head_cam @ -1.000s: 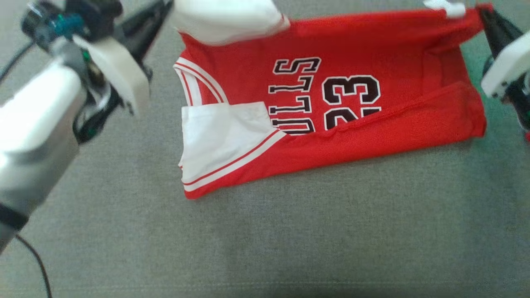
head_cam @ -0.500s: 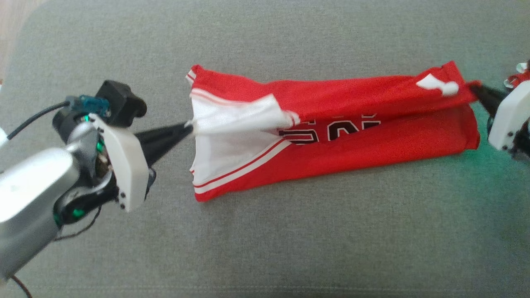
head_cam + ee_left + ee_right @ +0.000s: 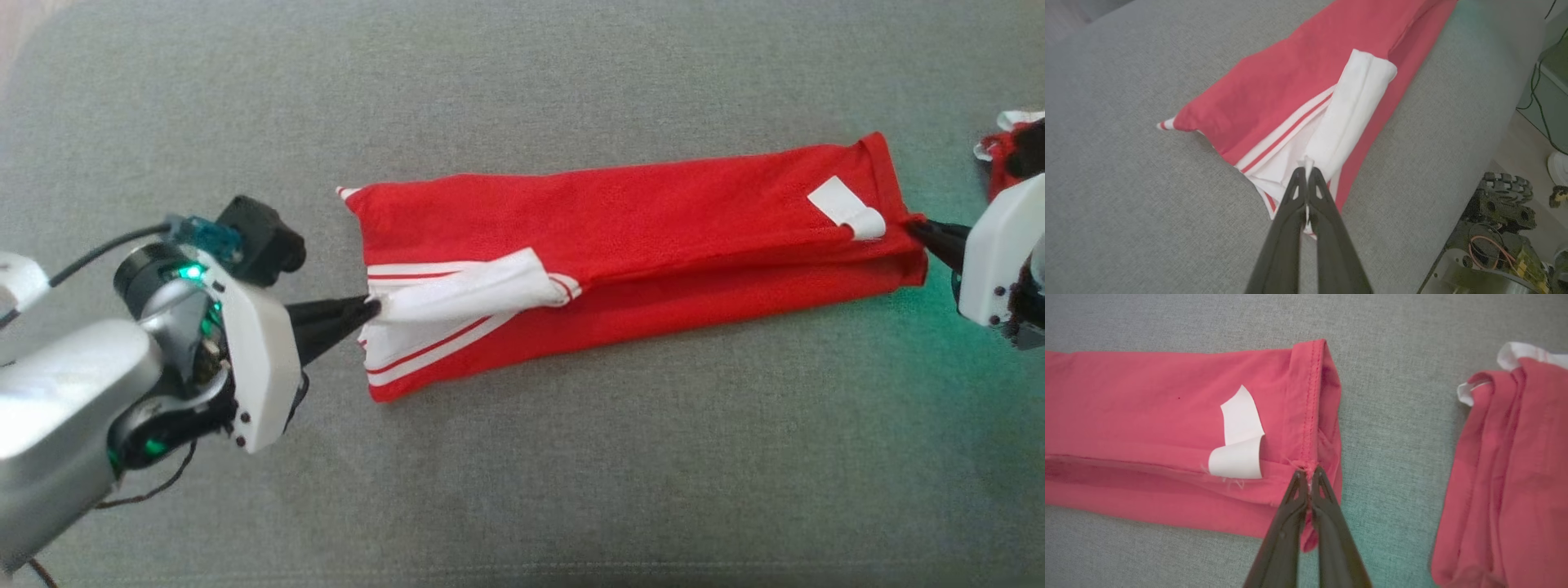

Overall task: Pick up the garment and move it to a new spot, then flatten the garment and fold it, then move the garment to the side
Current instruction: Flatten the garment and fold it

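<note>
The garment [image 3: 653,233] is a red jersey with white striped sleeves, lying as a long narrow folded band across the grey cushion. My left gripper [image 3: 371,309] is shut on the white sleeve corner at the band's left end; the left wrist view shows the garment [image 3: 1298,90] with white cloth pinched in that left gripper [image 3: 1306,171]. At the right end, my right gripper [image 3: 914,229] is shut on the hem corner, and the right wrist view has the garment [image 3: 1147,396] caught at its stitched hem by the right gripper [image 3: 1309,473]. A white label [image 3: 1239,437] curls beside it.
Another folded red garment [image 3: 1506,477] lies just right of the hem, also at the head view's right edge as a red garment [image 3: 1000,151]. The grey cushion [image 3: 571,474] stretches wide in front. Beyond its edge, the left wrist view shows robot hardware and cables [image 3: 1498,228].
Both grippers have drawn the far edge of the garment toward me and down over the near part, covering the printed lettering. The head camera has also shifted.
</note>
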`<state>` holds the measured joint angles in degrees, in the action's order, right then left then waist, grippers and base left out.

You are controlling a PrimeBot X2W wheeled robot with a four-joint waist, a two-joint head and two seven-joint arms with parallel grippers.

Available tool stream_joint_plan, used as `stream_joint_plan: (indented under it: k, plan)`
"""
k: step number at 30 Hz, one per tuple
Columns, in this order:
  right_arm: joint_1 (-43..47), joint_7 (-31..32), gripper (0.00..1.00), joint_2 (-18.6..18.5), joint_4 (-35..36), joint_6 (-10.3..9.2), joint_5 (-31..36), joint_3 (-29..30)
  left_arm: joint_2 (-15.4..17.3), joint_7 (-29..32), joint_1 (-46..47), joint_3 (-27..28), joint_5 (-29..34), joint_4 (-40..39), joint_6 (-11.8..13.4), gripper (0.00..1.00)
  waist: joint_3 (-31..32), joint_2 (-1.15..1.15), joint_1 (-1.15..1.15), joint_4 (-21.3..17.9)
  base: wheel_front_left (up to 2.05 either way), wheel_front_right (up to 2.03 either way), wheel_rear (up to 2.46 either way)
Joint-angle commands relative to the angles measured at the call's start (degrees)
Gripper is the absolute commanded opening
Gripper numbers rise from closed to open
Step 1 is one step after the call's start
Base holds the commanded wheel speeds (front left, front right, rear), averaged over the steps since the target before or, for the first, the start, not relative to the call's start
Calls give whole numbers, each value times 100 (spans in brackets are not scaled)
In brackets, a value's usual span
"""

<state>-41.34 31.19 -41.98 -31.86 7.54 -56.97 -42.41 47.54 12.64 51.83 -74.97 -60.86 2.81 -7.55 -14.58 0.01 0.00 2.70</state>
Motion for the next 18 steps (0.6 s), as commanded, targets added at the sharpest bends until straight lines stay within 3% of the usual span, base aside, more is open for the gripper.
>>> stream_joint_plan:
  k: [1, 3, 4, 5, 6, 11, 18]
  plan:
    - [162, 56, 0, -185, 151, -5, -38, 23, 191, 49, 114, 277, 50, -43, 7, 0, -17, -1, 0, -23, 0, 0, 0]
    - [195, 155, 0, -150, 124, -5, -84, 54, 161, 95, 95, 252, 135, 24, 7, 2, -16, -1, 0, -45, 0, 0, 0]
    - [197, 172, 22, -128, 82, -5, -79, 93, 145, 93, 80, 245, 195, 88, 7, 84, -8, -1, 0, -59, 0, 0, 0]
    - [197, 172, 22, -128, 82, -5, -79, 93, 145, 93, 80, 245, 195, 88, 7, 84, -8, -1, 0, -59, 0, 0, 0]
    - [203, 213, 100, -94, 10, -5, -81, 138, 122, 81, 58, 238, 254, 156, 7, 100, 7, -1, 0, -74, 0, 0, 0]
    - [202, 304, 100, 35, -82, -5, -77, 342, -51, -309, -49, 326, 422, 495, 244, 100, 149, -1, 0, -163, 0, 0, 0]
    - [171, -187, 100, 340, 216, -5, -230, 935, -368, -1590, -200, 991, 459, 942, 1253, 100, 406, -1, 0, -300, 0, 0, 0]
